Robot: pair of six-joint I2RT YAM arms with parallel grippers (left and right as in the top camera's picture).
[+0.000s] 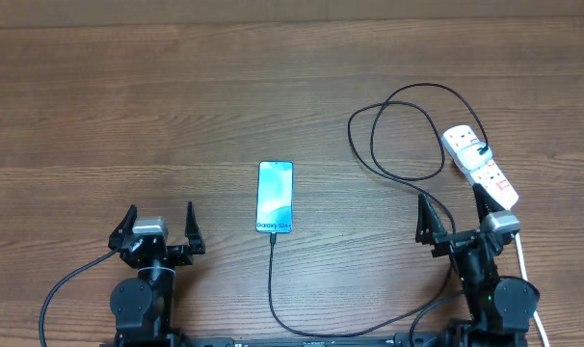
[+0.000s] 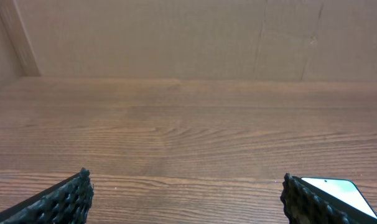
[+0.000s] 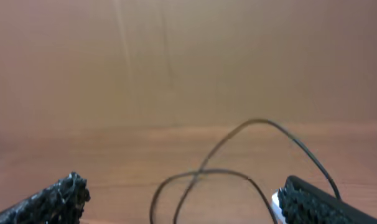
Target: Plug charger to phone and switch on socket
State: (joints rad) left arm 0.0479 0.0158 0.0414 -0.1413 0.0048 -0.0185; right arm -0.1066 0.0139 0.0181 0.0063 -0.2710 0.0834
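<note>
Claws released and empty at the near edge of the surface (image 1: 176,96).
My left claw (image 1: 160,210) and right claw (image 1: 450,206) gape, holding nothing. Ahead, the charger (image 1: 271,280) meets the phone (image 1: 275,197) and looks plugged. Beyond my right claw lies the socket (image 1: 480,162); its switch is unreadable and likely remains.

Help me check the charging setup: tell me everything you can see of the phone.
The phone is a slim rectangle with a bright blue-cyan screen and a white strip with small print at its near end. It lies flat, face up, on the wooden table, roughly central, long side running away from the robot. The thin black charger cable reaches its near short edge; whether the plug is seated cannot be told. Nothing else touches it. The left wrist view catches one corner.
</note>
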